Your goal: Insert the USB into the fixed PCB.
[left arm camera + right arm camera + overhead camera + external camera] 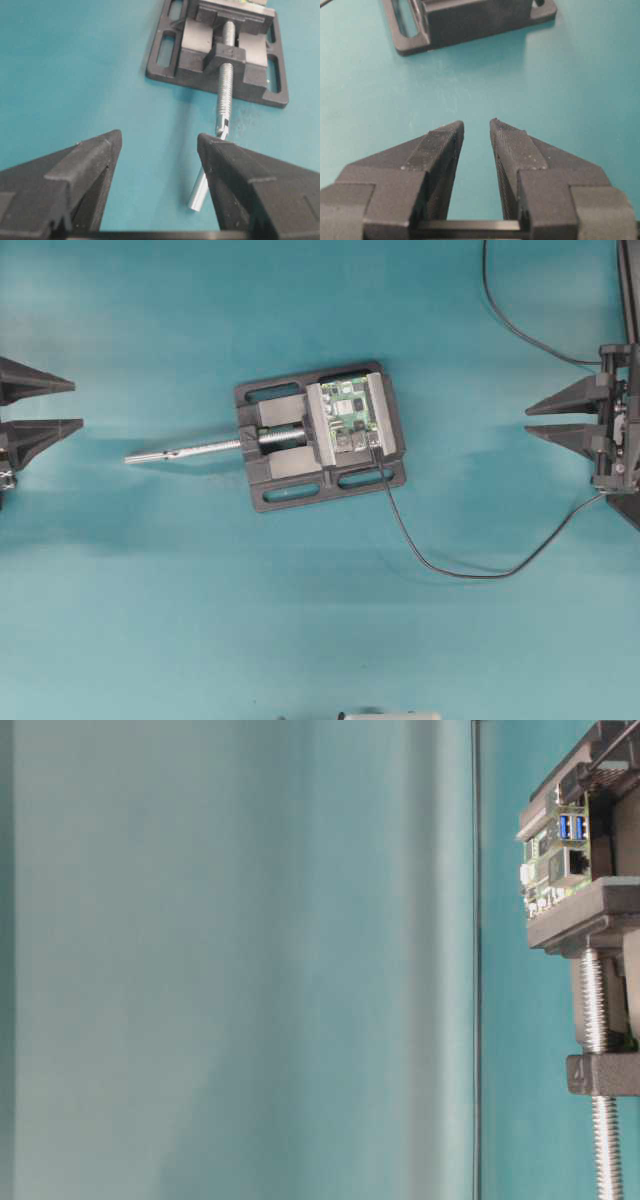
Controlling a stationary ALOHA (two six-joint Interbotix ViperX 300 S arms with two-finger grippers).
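USB [376, 448] plug barely discernible at fixed PCB [350, 412] — vise [470, 20] cropped, cable [470, 570] trailing

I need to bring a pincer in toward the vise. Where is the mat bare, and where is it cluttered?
Bare: the wide teal mat below the vise, between the left pincer and the screw rod, and across the top left. Crowded: the thin black cable loops from the fixed PCB toward the right pincer; another cable crosses the upper right.

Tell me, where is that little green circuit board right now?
In the overhead view, the green board sits mid-table, clamped in the black vise, between both hands.
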